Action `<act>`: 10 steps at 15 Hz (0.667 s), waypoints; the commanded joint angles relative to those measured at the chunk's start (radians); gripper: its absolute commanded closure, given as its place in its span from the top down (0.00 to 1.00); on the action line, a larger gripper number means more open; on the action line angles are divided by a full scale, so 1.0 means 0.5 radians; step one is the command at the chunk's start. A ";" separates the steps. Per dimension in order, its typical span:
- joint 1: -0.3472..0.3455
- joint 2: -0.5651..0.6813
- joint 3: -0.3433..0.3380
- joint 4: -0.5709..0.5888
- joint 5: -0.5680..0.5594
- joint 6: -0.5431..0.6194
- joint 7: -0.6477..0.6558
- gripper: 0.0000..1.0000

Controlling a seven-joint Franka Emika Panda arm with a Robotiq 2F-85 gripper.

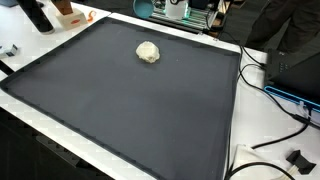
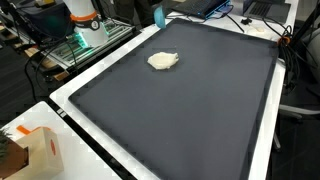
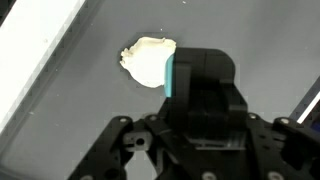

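A cream, lumpy blob point(image 1: 148, 52) point(image 2: 163, 61) lies on a large dark mat point(image 1: 120, 110) point(image 2: 190, 120), towards its far side. In the wrist view the blob point(image 3: 146, 58) sits just left of and beyond my gripper point(image 3: 201, 62), which partly hides its right edge. The fingers form one black block in this view, but the gripper is half open, with a teal object in it. A teal strip point(image 3: 168, 76) runs down the block's left side. The gripper hangs above the mat, not touching the blob. It does not appear in either exterior view.
A white table rim point(image 1: 236, 110) point(image 2: 70, 110) frames the mat. Cables point(image 1: 275, 95) and a black part point(image 1: 297, 158) lie off one side. An orange-and-white box point(image 2: 35, 150) stands near a corner. Equipment point(image 2: 85, 20) stands at the far edge, and a teal object point(image 2: 158, 15) hangs in the air, held by my gripper.
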 commanded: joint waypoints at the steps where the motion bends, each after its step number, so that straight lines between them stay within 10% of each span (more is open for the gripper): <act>1: 0.050 0.137 -0.176 0.034 0.217 -0.053 -0.558 0.25; 10: 0.012 0.479 -0.375 0.126 0.558 -0.258 -1.920 0.25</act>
